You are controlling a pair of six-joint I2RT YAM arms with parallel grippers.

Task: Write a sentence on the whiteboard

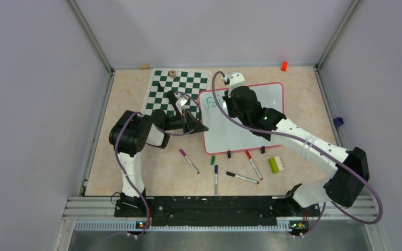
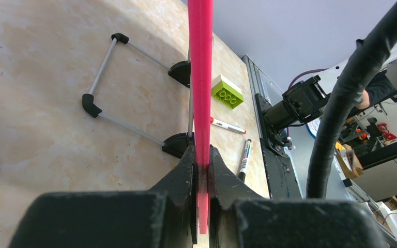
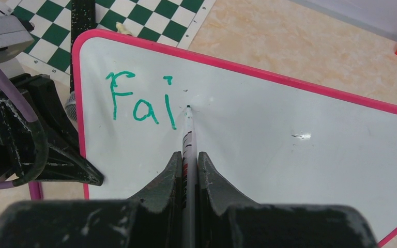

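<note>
The whiteboard [image 1: 251, 112] stands tilted on its wire feet, its red-pink frame [image 3: 269, 74] around a glossy white face. Teal letters "Fai" [image 3: 142, 101] are at its upper left, also in the top view [image 1: 213, 102]. My right gripper [image 3: 188, 157] is shut on a white marker [image 3: 188, 134] whose tip touches the board just right of the "i". My left gripper [image 2: 201, 157] is shut on the board's left edge [image 2: 200, 77], seen edge-on; in the top view it is at the left side [image 1: 193, 125].
Several loose markers [image 1: 243, 178] and a green cap [image 1: 212, 160] lie in front of the board. A green-and-white brick [image 1: 276, 164] is near them. The chess mat [image 1: 175, 89] lies behind the left gripper. An orange block [image 1: 283, 66] is at the far wall.
</note>
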